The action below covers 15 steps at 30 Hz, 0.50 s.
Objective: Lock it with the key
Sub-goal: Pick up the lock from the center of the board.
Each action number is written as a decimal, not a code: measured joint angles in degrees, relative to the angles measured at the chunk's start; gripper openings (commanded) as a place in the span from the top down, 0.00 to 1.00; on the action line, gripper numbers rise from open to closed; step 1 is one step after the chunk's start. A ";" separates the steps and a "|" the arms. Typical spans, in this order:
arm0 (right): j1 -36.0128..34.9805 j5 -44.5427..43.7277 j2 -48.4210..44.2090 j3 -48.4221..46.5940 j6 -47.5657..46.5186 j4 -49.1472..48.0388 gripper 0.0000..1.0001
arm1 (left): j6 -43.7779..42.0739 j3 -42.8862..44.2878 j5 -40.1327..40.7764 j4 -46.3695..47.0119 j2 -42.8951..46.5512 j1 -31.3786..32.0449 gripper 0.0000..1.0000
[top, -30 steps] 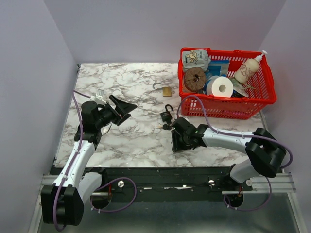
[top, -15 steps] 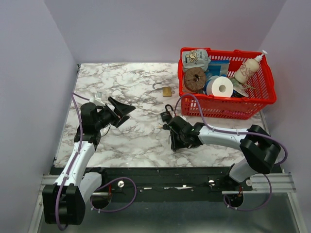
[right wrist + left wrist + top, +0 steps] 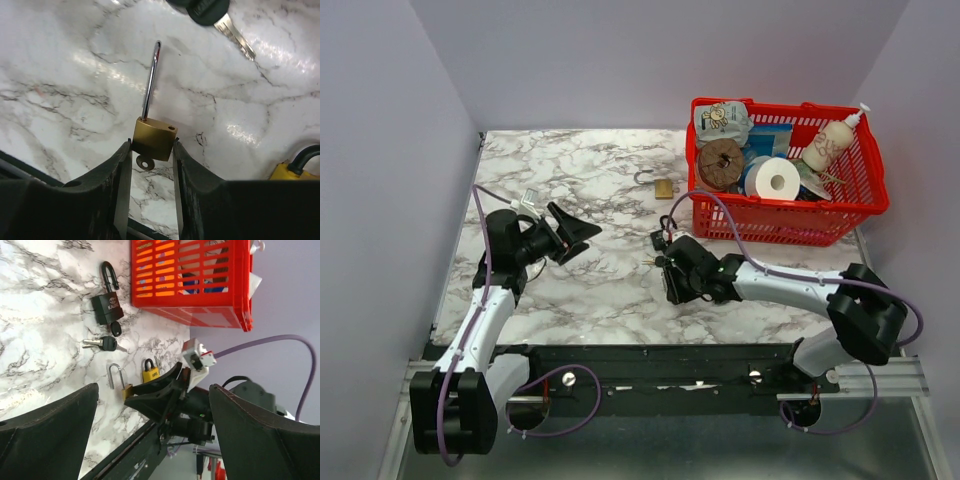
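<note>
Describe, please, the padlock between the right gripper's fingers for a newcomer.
Padlocks lie by the red basket's near left corner. It is the brass one, shackle open, key in its base; a black padlock and a yellow padlock lie nearby.

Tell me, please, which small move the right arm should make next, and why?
Probably lift the brass padlock: the right fingers have closed on it. Its shackle stands open with the key inserted.

Partly legible text: light brand marking on black padlock [image 3: 107, 307], starting 'KA'.
</note>
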<state>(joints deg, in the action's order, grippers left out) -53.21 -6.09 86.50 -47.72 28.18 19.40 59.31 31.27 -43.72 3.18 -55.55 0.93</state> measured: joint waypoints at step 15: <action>-0.11 22.18 -19.78 -5.66 -24.09 -1.79 0.99 | -36.76 11.26 -23.15 -8.33 -1.70 -0.13 0.14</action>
<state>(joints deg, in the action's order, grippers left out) -53.32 16.10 66.72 -53.39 4.10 17.61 22.55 42.52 -66.87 -5.15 -57.25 0.80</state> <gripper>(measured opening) 0.410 0.870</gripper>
